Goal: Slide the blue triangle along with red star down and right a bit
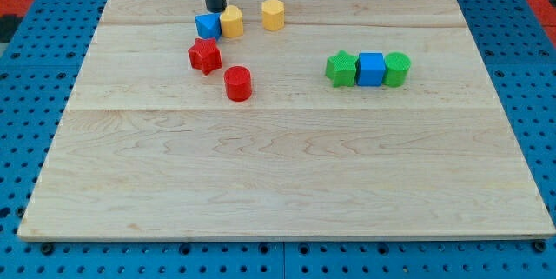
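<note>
The blue triangle (207, 25) lies near the view's top left, touching a yellow block (231, 22) on its right. The red star (205, 56) sits just below the blue triangle, a small gap apart. My tip (215, 9) stands just above the blue triangle and the yellow block, at their top edges, close to or touching them.
A red cylinder (238, 83) lies below and right of the red star. A yellow hexagon block (273, 15) sits right of the yellow block. A green star (341, 68), a blue cube (371, 69) and a green cylinder (397, 69) form a row at the right. The wooden board (287, 183) lies on a blue pegboard.
</note>
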`<move>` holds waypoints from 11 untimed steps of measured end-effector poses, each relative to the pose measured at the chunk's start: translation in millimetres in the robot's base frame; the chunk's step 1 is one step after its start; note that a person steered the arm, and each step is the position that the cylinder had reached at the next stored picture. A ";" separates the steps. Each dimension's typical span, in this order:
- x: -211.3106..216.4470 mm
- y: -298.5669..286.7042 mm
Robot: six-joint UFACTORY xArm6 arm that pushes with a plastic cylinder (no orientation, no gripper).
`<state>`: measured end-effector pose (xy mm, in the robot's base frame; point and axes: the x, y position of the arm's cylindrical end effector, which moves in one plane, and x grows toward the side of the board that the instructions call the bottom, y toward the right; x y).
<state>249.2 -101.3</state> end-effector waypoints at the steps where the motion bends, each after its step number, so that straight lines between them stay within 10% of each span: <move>1: 18.7 -15.6; 11: 67.3 -4.5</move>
